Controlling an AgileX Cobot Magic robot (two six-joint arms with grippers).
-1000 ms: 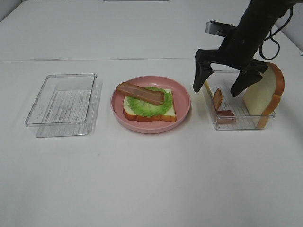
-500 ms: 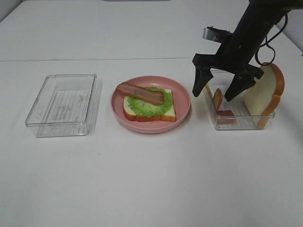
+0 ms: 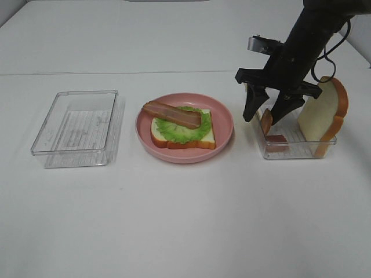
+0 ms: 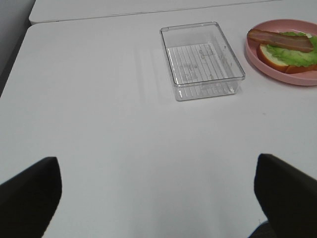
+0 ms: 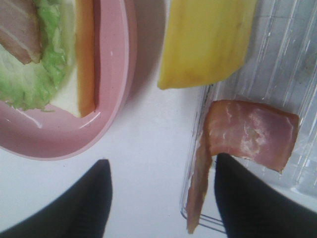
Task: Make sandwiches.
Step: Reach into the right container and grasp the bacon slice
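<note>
Between right gripper [image 3: 264,117] fingers, upright bacon strip [image 3: 266,123]

A plain white table [image 3: 174,220] fills the scene, and a thin seam [image 3: 116,73] divides it from a second white tabletop [image 3: 145,35] behind. The light is even and soft, casting only faint shadows. A dim grey strip [image 4: 7,49] shows beyond the table's edge.

Open sandwich [image 3: 183,134] w/ lettuce [image 3: 178,131], bacon [image 3: 172,114]
</note>
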